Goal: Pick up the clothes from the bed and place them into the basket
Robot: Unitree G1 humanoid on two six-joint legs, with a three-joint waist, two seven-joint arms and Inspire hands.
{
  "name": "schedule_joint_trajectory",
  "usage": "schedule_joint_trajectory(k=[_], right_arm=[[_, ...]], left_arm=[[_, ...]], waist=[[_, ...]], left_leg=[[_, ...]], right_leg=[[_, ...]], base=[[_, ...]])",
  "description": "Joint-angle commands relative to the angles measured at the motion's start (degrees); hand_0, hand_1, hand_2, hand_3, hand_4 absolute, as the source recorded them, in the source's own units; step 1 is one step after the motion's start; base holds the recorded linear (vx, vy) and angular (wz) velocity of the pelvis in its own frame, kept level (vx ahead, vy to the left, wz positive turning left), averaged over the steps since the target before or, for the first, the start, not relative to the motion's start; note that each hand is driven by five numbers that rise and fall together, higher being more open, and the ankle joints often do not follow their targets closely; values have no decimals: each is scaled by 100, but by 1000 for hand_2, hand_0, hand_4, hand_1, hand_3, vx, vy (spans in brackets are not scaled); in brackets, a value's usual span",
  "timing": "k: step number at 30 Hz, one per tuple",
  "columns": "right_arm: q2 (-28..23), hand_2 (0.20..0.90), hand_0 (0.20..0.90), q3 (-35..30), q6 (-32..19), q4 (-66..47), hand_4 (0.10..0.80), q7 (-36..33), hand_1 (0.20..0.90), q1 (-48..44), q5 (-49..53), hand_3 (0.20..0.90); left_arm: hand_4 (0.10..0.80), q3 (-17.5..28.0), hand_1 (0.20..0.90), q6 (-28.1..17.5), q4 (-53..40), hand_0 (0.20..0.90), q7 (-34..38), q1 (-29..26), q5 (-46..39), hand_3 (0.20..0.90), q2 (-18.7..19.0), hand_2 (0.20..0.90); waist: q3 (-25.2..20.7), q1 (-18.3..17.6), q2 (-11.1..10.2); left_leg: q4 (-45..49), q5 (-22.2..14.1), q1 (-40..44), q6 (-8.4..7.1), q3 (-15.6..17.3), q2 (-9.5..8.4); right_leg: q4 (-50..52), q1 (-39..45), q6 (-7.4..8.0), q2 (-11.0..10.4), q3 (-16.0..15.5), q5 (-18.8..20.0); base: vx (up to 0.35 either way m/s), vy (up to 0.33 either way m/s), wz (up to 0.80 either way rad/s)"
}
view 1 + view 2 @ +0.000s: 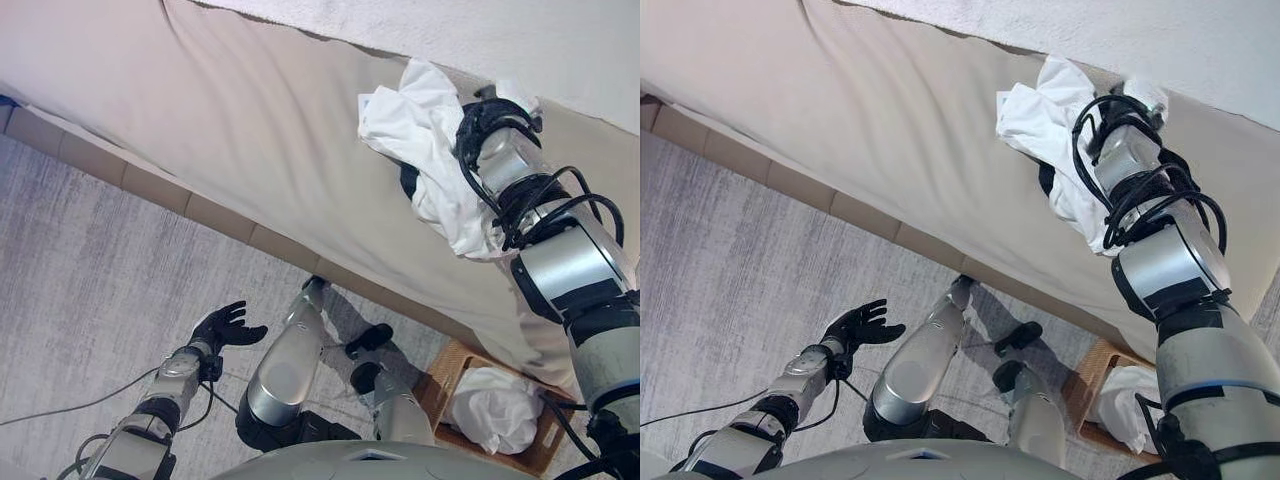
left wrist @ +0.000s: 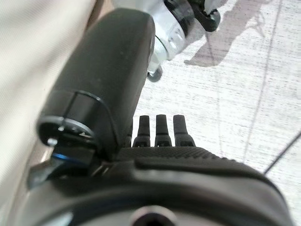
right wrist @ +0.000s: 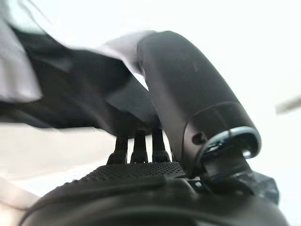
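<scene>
Right robot hand (image 3: 155,188) reaching into white clothes (image 1: 425,150) heaped with a dark garment on the bed (image 1: 250,110), grip impossible to tell. Left robot hand (image 1: 226,326) low over the floor, fingers spread apart. More white cloth already in the basket (image 1: 445,370) at near right.

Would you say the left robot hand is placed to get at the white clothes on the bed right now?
Probably not. The left robot hand hangs open low over the carpet, beside the bed, while the white clothes lie far across the bed by the right arm. Nothing blocks the way; it simply looks too far off.
</scene>
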Motion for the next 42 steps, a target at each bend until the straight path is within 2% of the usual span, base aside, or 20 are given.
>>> schedule_joint_trajectory(k=[1, 2, 4, 7, 9, 10, 15, 16, 19, 20, 22, 25, 28, 30, 34, 37, 42], right_arm=[[-640, 900, 900, 410, 250, -198, 800, 345, 900, -532, -139, 900], [-718, 900, 900, 472, 261, -131, 800, 596, 900, -510, -161, 900], [-792, 900, 900, 499, 180, -80, 800, 614, 900, -465, -203, 900], [-750, 900, 900, 361, -504, -290, 800, -116, 900, -416, 142, 900], [-657, 900, 900, 349, -1053, -702, 800, -724, 900, -482, -268, 900], [-628, 900, 900, 410, -1157, -943, 800, -926, 900, -523, -577, 900], [-565, 900, 900, 796, -1328, -2177, 800, -1447, 900, -644, -1603, 900], [-576, 900, 900, 840, -1379, -2449, 800, -1719, 900, -647, -1817, 900], [-607, 900, 900, 751, -1425, -3037, 800, -2204, 900, -594, -1989, 900], [-597, 900, 900, 573, -1578, -3484, 800, -2405, 900, -500, -2207, 900], [-610, 900, 900, 433, -1699, -3892, 800, -2232, 900, -358, -2398, 900], [-640, 900, 900, 563, -1656, -4352, 800, -1372, 900, -200, -2352, 900], [-632, 900, 900, 817, -1409, -4460, 800, -170, 900, 11, -2020, 900], [-588, 900, 900, 901, -1114, -4455, 800, 296, 900, 75, -1826, 900], [-315, 900, 900, 968, -377, -3673, 800, 1048, 900, 9, -1470, 900], [-153, 900, 900, 1055, -84, -2827, 800, 1178, 900, -194, -1285, 900], [38, 900, 900, 1118, 38, -1462, 800, 1460, 900, -659, -815, 900]], left_arm=[[800, 106, 900, -188, 105, 900, -158, 515, -180, 900, 399, 900], [800, 104, 900, -181, 64, 900, -168, 525, -183, 900, 451, 900], [800, 98, 900, -169, 6, 900, -163, 531, -204, 900, 483, 900], [800, 44, 900, -174, -50, 900, -116, 531, -273, 900, 474, 900], [800, 24, 900, -181, -73, 900, -83, 529, -241, 900, 435, 900], [800, -12, 900, -192, -78, 900, -64, 529, -251, 900, 417, 900], [800, -113, 900, -226, -174, 900, 20, 555, -329, 900, 310, 900], [800, -117, 900, -250, -177, 900, 25, 559, -343, 900, 282, 900], [800, -86, 900, -334, -147, 900, 30, 592, -368, 900, 221, 900], [800, -49, 900, -369, -105, 900, 45, 594, -388, 900, 190, 900], [800, 31, 900, -348, -51, 900, 32, 564, -355, 900, 180, 900], [800, 107, 900, -343, -19, 900, 21, 547, -352, 900, 212, 900], [800, 145, 900, -349, -45, 900, -1, 565, -382, 900, 287, 900], [800, 135, 900, -345, -49, 900, -4, 558, -407, 900, 321, 900], [800, 121, 900, -272, -63, 900, 2, 485, -363, 900, 367, 900], [800, 88, 900, -234, -77, 900, -19, 441, -328, 900, 411, 900], [800, 6, 900, -215, -86, 900, -58, 403, -201, 900, 431, 900]], waist=[[9, 3, -130], [9, -1, -154], [9, -14, -168], [9, -80, -173], [9, -121, -195], [9, -137, -198], [9, -261, -209], [9, -289, -208], [9, -345, -213], [9, -382, -218], [9, -412, -232], [9, -435, -262], [9, -449, -309], [9, -445, -338], [9, -371, -386], [9, -262, -401], [9, -31, -368]], left_leg=[[197, -611, 48, 617, 520, 27], [183, -594, 18, 613, 521, 39], [189, -594, -10, 607, 519, 53], [252, -623, -66, 613, 509, 59], [263, -650, -79, 610, 525, 63], [269, -657, -84, 607, 533, 66], [226, -675, -76, 619, 605, 92], [210, -676, -71, 622, 621, 102], [185, -689, -36, 632, 657, 115], [172, -698, -6, 630, 672, 117], [155, -711, 36, 633, 693, 106], [117, -710, 87, 637, 709, 118], [106, -712, 118, 635, 695, 136], [86, -693, 129, 626, 677, 146], [96, -689, 103, 590, 655, 170], [77, -673, 95, 563, 610, 167], [23, -625, 107, 534, 491, 124]], right_leg=[[737, -149, -163, -78, -16, -14], [751, -183, -151, -57, -6, -21], [775, -228, -142, -45, -1, -24], [843, -328, -142, 0, 80, -32], [823, -355, -135, 39, 132, -25], [822, -373, -130, 48, 148, -18], [790, -437, -99, 94, 245, 0], [787, -449, -94, 101, 263, -6], [769, -433, -97, 114, 311, -23], [764, -405, -92, 120, 335, -37], [745, -368, -93, 114, 362, -38], [736, -343, -100, 114, 391, -69], [752, -337, -111, 132, 415, -104], [730, -311, -117, 153, 418, -122], [703, -266, -146, 187, 384, -153], [642, -193, -161, 213, 301, -159], [563, -47, -180, 231, 151, -173]], base=[[35, -29, -1], [44, -44, 0], [38, -48, 0], [32, -32, 0], [0, 0, 0], [0, 0, 0], [-18, 3, -5], [-41, 7, -6], [-34, 18, -4], [0, 0, 0], [-21, 15, -4], [-30, 1, -4], [-25, -13, -7], [-17, -24, -5], [-4, -22, 0], [-7, -48, 0], [6, -17, 4]])
